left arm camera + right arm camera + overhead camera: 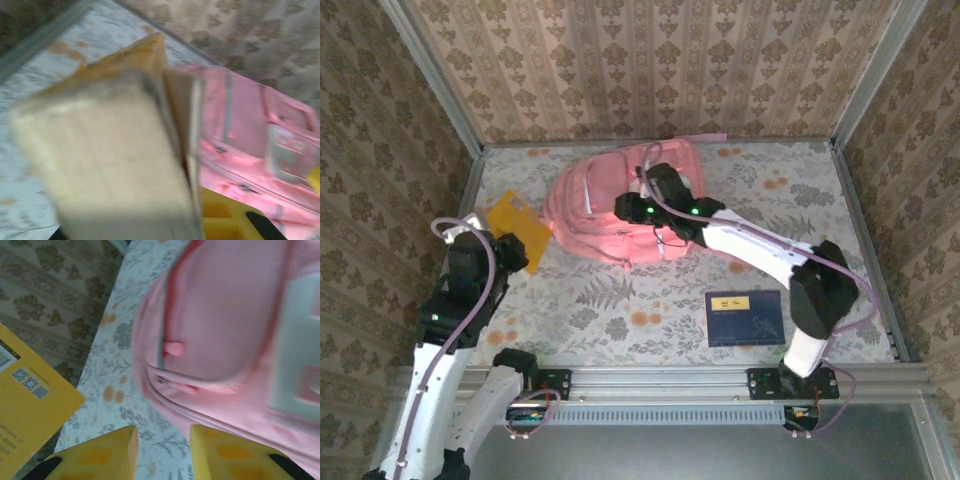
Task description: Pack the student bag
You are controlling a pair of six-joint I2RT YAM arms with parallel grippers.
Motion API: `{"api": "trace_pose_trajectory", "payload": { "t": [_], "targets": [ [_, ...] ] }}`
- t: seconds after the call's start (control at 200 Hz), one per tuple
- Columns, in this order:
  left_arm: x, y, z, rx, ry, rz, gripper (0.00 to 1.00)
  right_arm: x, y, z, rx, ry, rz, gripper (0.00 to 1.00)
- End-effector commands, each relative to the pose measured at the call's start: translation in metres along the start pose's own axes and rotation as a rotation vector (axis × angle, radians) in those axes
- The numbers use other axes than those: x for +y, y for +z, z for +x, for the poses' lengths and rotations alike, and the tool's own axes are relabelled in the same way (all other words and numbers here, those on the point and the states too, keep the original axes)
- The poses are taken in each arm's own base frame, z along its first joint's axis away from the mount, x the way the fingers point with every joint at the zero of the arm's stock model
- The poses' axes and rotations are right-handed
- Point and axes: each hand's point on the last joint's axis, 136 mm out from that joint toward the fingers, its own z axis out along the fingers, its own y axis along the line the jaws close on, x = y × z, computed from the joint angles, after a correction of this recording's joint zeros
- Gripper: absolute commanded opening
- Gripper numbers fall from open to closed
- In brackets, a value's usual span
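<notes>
The student bag [620,205], a large pink backpack, lies at the back middle of the flowered table [620,305]. My left gripper [508,250] is shut on an orange-yellow book [516,227] held up just left of the bag. In the left wrist view the blurred book [115,150] covers most of the picture, with one yellow finger [222,212] beside it and the bag [250,140] behind. My right gripper [630,208] hovers over the bag's middle. In the right wrist view its jaws [164,455] stand open with nothing between them, at the bag's [225,325] edge, and the book [30,400] shows at left.
A dark blue book with a yellow label [745,318] lies flat at the front right of the table. Patterned walls close in the left, back and right sides, with metal posts at the back corners [470,130].
</notes>
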Motion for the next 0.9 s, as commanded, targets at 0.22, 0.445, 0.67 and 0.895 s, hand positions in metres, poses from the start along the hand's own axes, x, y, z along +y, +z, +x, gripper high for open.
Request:
{"api": "trace_pose_trajectory", "payload": {
  "t": [0.22, 0.445, 0.67, 0.895],
  "targets": [
    [0.024, -0.021, -0.033, -0.205, 0.132, -0.127, 0.0, 0.021, 0.081, -0.002, 0.14, -0.075, -0.016, 0.35],
    [0.011, -0.017, -0.033, -0.217, 0.179, -0.063, 0.0, 0.009, 0.126, -0.007, 0.159, -0.127, 0.037, 0.35],
    [0.01, -0.02, -0.036, -0.237, 0.2, -0.06, 0.0, 0.004, 0.142, -0.005, 0.181, -0.118, 0.05, 0.34],
    [0.007, -0.021, -0.037, -0.245, 0.214, -0.055, 0.0, 0.008, 0.138, -0.016, 0.155, -0.147, 0.051, 0.35]
  ]
}}
